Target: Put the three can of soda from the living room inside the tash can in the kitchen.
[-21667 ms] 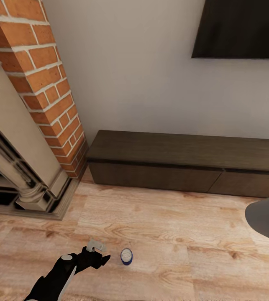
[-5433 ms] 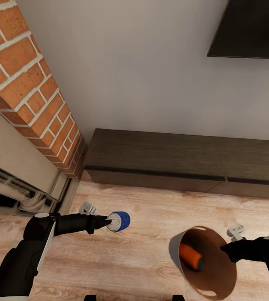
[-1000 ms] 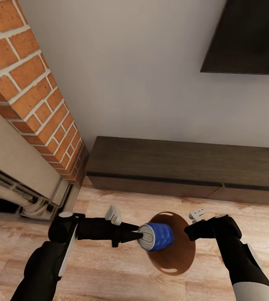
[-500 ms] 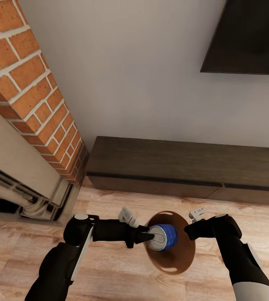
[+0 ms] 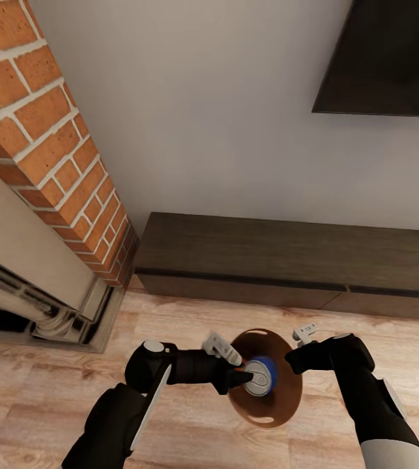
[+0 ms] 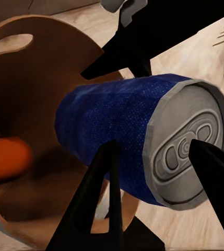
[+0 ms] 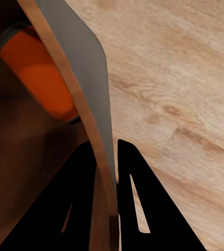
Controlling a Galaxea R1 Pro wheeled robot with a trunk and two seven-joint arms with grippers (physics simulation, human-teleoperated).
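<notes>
Above the pale wood floor [image 5: 170, 417], the round tapered trash can [image 5: 281, 407], grey outside and orange-brown inside, is tipped with its mouth toward the head camera, its rim pinched between the nearly closed fingers of the right gripper [image 5: 292, 359]. Partly hidden inside it lies an orange soda can [image 6: 4, 159], cut off by the picture's edge in the left wrist view and by the wall in the right one. The left gripper [image 5: 245, 378] clamps the blue textured soda can [image 6: 138, 136] on its side, silver top toward the wrist, at the bin's mouth.

The blue can [image 6: 112, 141] has a cloth-like weave and dull metal top; the floor [image 5: 53, 384] is grained wood.
</notes>
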